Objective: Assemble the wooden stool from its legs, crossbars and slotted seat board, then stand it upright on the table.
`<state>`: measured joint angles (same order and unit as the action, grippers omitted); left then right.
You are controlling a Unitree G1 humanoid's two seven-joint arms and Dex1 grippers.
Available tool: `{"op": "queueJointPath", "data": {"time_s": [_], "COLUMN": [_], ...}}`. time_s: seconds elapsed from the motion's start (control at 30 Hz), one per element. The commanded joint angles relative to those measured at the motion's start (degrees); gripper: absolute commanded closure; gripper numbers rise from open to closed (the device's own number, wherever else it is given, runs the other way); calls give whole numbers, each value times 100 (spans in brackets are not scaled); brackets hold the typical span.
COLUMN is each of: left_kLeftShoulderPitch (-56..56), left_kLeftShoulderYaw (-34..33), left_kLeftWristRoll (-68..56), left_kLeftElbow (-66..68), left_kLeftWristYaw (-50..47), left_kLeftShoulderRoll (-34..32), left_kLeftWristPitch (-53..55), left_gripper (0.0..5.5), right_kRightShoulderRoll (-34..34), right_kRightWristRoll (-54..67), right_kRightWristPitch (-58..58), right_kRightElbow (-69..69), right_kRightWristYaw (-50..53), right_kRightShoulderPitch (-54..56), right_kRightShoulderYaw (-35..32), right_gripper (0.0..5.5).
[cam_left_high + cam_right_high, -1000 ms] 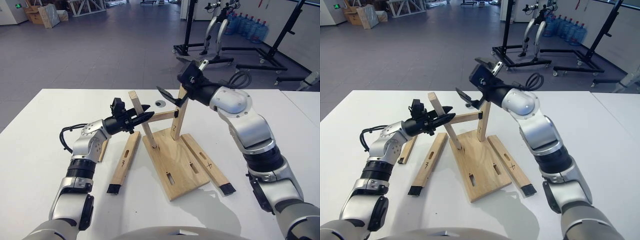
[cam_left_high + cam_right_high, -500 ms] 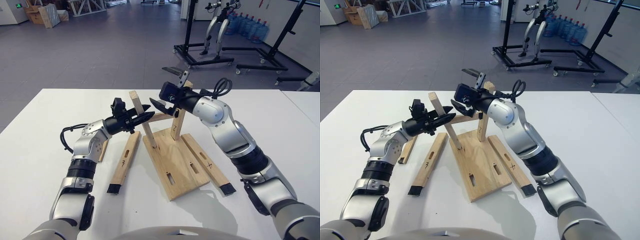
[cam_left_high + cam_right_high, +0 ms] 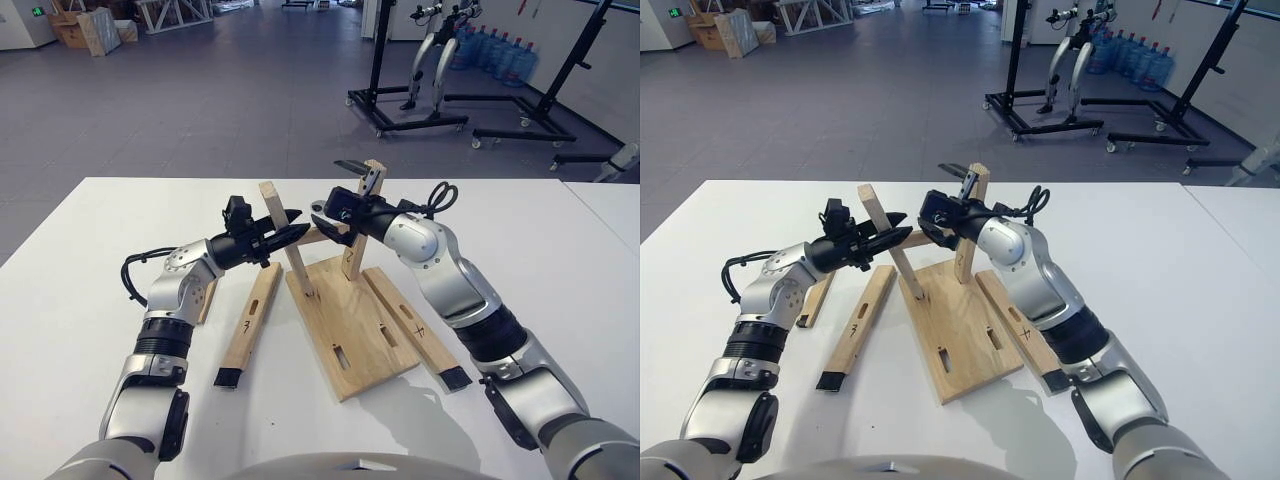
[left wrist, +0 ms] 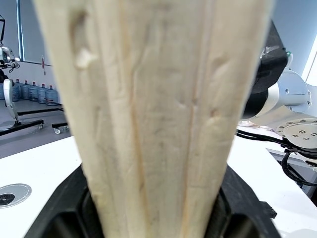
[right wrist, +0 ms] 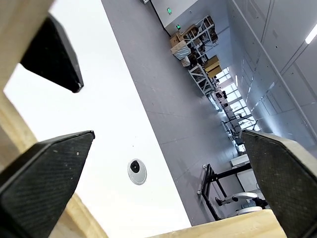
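Nearby, a loose leg (image 3: 248, 322) lies beside the gripped leg (image 3: 296, 260).

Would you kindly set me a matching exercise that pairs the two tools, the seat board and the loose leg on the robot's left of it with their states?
Things:
1. left tool
2. right tool
3. seat board
4. loose leg

States:
A. lying flat, not yet fitted
B. open, near the crossbar
C. shut on the tilted leg
D. lying under the standing legs

Pairs: 1-C, 2-B, 3-D, 4-A
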<state>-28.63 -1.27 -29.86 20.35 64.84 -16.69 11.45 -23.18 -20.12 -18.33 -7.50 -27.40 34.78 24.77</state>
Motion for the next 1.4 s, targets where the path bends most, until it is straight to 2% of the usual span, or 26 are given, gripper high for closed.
{"op": "queueJointPath", "data": {"time_s": [0.03, 0.2, 0.57, 0.9, 1.1, 1.2, 1.4], "left_kLeftShoulderPitch": [47, 50, 32, -153, -244, -224, -203], "left_kLeftShoulderYaw": [82, 110, 364, 652, 730, 731, 624], "left_kLeftWristRoll": [146, 148, 429, 770, 893, 861, 713], "left_kLeftElbow": [-18, -40, -195, -476, -798, -860, -899], "left_kLeftWristYaw": [-30, -39, -247, -624, -780, -843, -892], "left_kLeftShoulderRoll": [15, 29, -84, -329, -493, -481, -445], "left_kLeftWristPitch": [-9, -13, 231, 635, 951, 1040, 1095], "left_gripper": [348, 348, 348, 348, 348, 348, 348], "right_kRightShoulderRoll": [-89, -271, 365, 87, -116, 66, 353], "right_kRightWristRoll": [-185, -385, 210, -261, -643, -243, 444], "right_kRightWristPitch": [159, 340, -222, 222, 825, 697, 53], "right_kRightElbow": [59, 187, -16, 239, 912, 788, 290], "right_kRightWristYaw": [-179, -251, -126, -63, 258, 207, 73], "right_kRightShoulderPitch": [-283, -395, 148, -351, -861, -783, 350], "right_kRightShoulderYaw": [213, 143, -715, -364, -87, -398, -1206], "right_gripper": [10, 10, 10, 10, 10, 10, 10]}}
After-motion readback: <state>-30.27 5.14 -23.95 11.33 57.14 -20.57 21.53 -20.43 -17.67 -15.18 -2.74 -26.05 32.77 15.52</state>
